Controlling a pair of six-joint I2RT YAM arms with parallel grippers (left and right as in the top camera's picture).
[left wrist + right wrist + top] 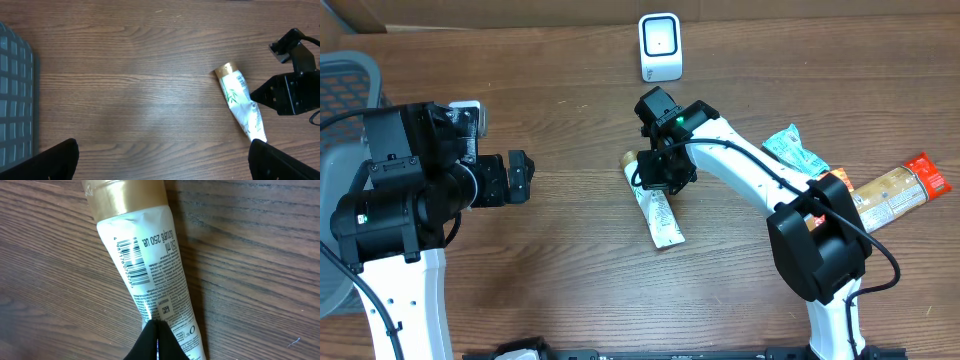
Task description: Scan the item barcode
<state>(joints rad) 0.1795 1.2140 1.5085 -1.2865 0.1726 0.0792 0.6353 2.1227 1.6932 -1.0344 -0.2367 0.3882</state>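
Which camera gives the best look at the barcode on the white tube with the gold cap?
The right wrist view: the barcode is close and sharp, just below the gold cap. The left wrist view shows the whole tube small, its barcode only a faint strip. Overhead, the tube is tiny and no bars show.

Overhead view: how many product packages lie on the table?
4: gold-capped white tube at centre, teal packet to the right, orange packet partly under the right arm, red-ended wrapper at the far right edge. More may be hidden.
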